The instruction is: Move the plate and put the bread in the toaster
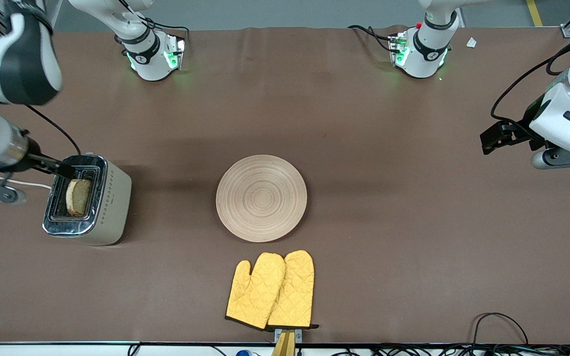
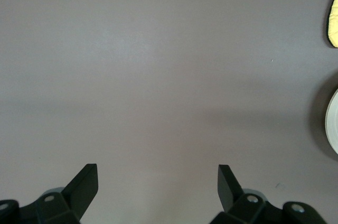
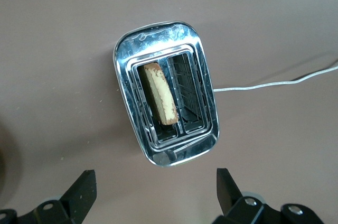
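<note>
The toaster [image 1: 113,202] stands at the right arm's end of the table. The bread [image 1: 79,197] stands in its slot on the plate's side and sticks out a little. In the right wrist view the bread [image 3: 161,94] leans in one slot of the toaster [image 3: 125,63]; the other slot is empty. My right gripper [image 1: 53,168] hangs over the toaster's edge, open and empty [image 3: 156,184]. The plate [image 1: 261,198] lies bare at the table's middle. My left gripper [image 1: 500,136] waits open and empty over bare table at the left arm's end [image 2: 158,182].
Two yellow oven mitts [image 1: 271,290] lie nearer the front camera than the plate. The toaster's white cord [image 1: 30,184] runs off toward the table's end. In the left wrist view, the plate's rim [image 2: 334,129] and a mitt tip [image 2: 334,20] show at the picture's edge.
</note>
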`<state>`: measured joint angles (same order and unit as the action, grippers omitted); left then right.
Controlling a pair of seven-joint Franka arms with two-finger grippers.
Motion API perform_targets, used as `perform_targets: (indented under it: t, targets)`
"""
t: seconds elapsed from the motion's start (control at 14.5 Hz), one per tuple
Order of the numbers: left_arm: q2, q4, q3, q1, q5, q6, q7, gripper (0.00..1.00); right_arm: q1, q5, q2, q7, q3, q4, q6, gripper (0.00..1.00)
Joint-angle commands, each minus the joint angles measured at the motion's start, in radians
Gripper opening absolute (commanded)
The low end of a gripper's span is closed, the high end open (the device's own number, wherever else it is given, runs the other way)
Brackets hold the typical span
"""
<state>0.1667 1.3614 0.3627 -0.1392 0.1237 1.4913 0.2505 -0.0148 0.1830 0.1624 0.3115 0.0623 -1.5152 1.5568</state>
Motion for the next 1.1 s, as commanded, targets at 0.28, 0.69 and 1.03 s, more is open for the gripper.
perform_targets:
  t: [0.28, 0.69, 1.03]
  targets:
    - [-0.032, -0.004, 0.001, -0.007, -0.013, -0.017, -0.066, 1.00, -0.093, -0.154, -0.213, -0.213, 0.011, -0.036, -0.141, 1.00]
    - [-0.036, -0.004, 0.009, -0.007, -0.019, -0.048, -0.077, 1.00, -0.082, -0.186, -0.250, -0.213, 0.013, -0.094, -0.109, 1.00]
    - [-0.107, 0.044, -0.121, 0.105, -0.067, -0.069, -0.125, 1.00, -0.117, -0.232, -0.247, -0.227, 0.007, -0.095, -0.116, 1.00]
